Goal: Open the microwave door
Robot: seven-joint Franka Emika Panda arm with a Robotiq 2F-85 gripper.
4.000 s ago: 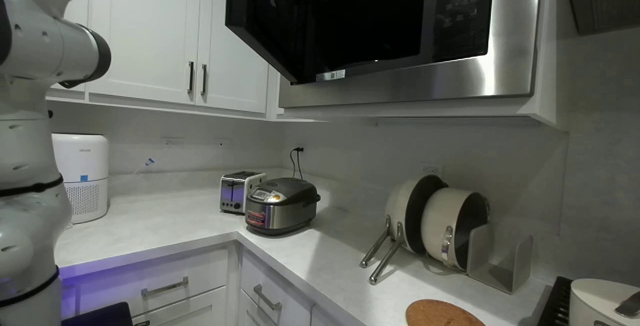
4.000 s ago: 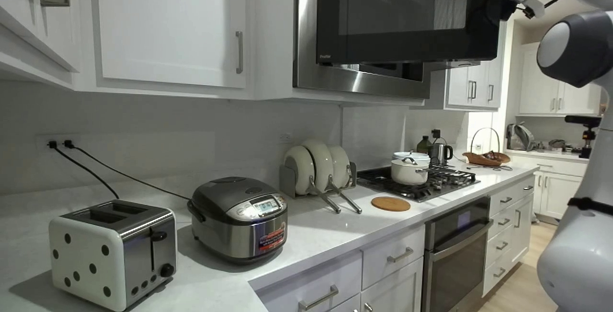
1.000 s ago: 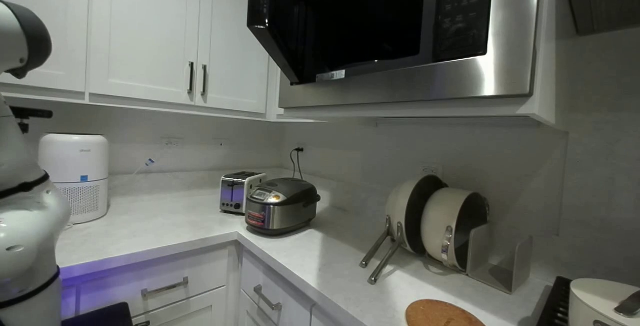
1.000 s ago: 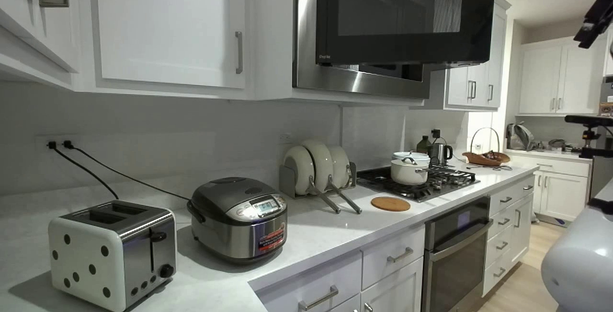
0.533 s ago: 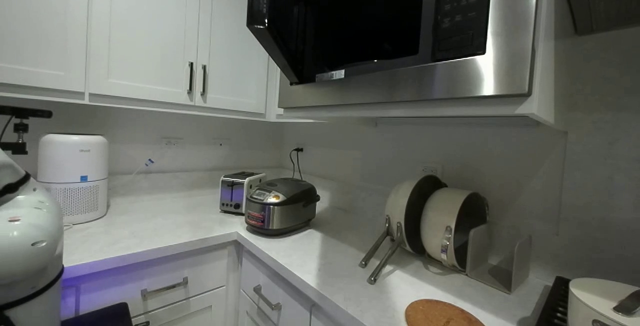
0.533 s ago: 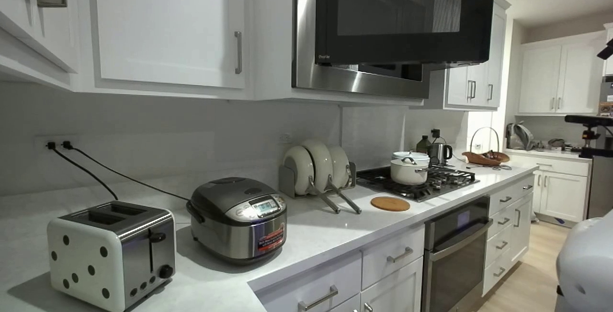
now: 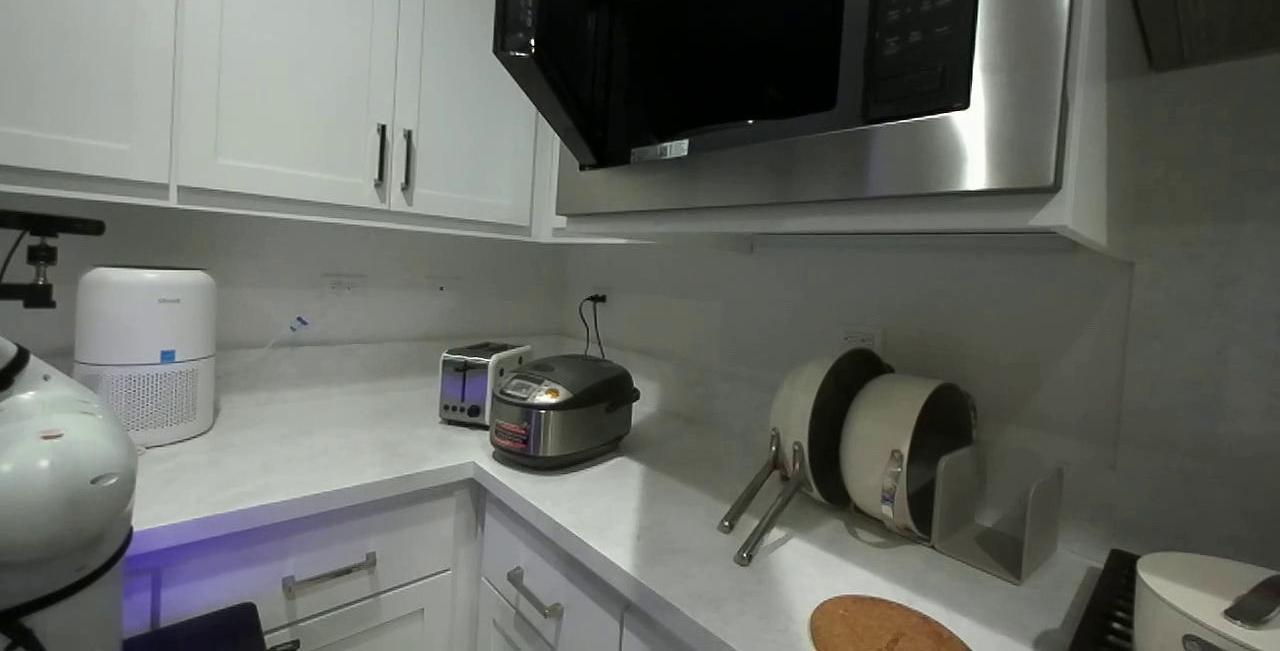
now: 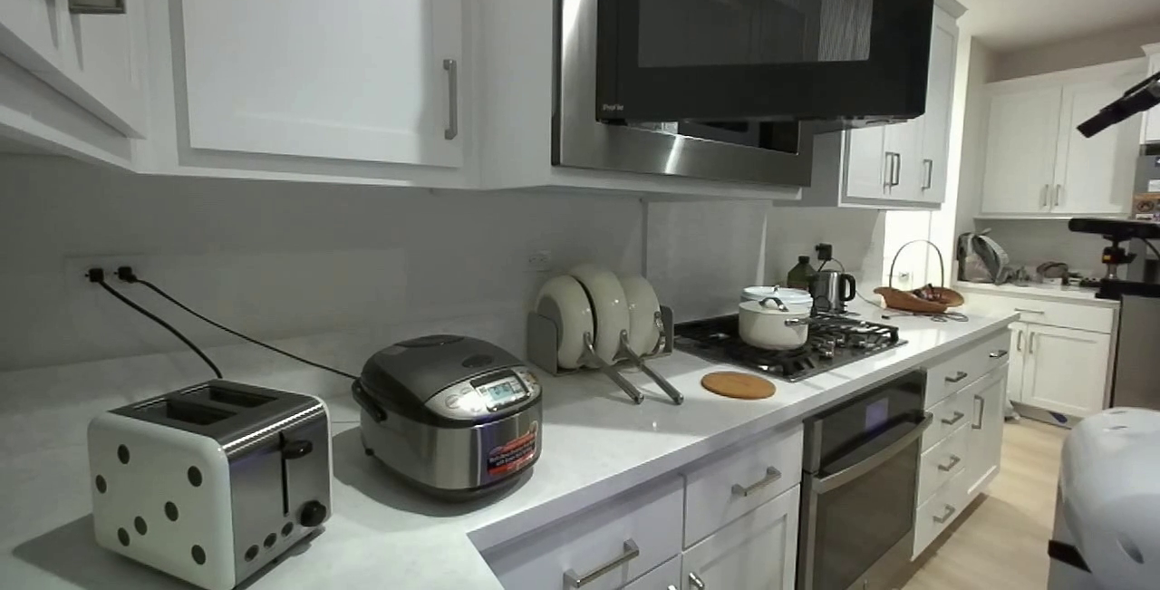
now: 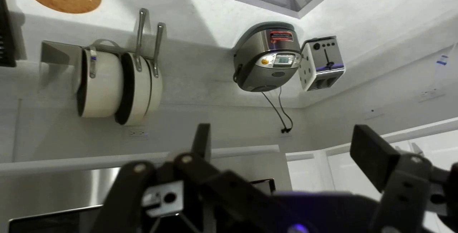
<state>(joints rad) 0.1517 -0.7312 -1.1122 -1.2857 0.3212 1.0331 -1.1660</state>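
Fingers (image 9: 374,156), black and blocky, stand spread wide in the wrist view with nothing between them, likely free because the pulling looks finished; beyond them, shown upside down, round cream pans (image 9: 102,82) stand on edge in a grey upright rack (image 9: 61,52), presumably to save room. In an exterior view, the large boxy stainless-steel microwave (image 7: 850,156) is mounted above the pale counter surface (image 7: 330,411), and the wide rectangular glossy-black microwave door (image 7: 560,51) stands swung out from it, well apart from the fingers, so its hinge side presumably bears it. In an exterior view, a rounded silver-and-black rice cooker (image 8: 453,418) sits near a black wall plug (image 8: 125,274), probably for power; above and beyond it, the microwave door (image 8: 757,28) points its glass front towards this viewpoint, its long axis running nearly level from the microwave's steel front out to the free edge at picture right.
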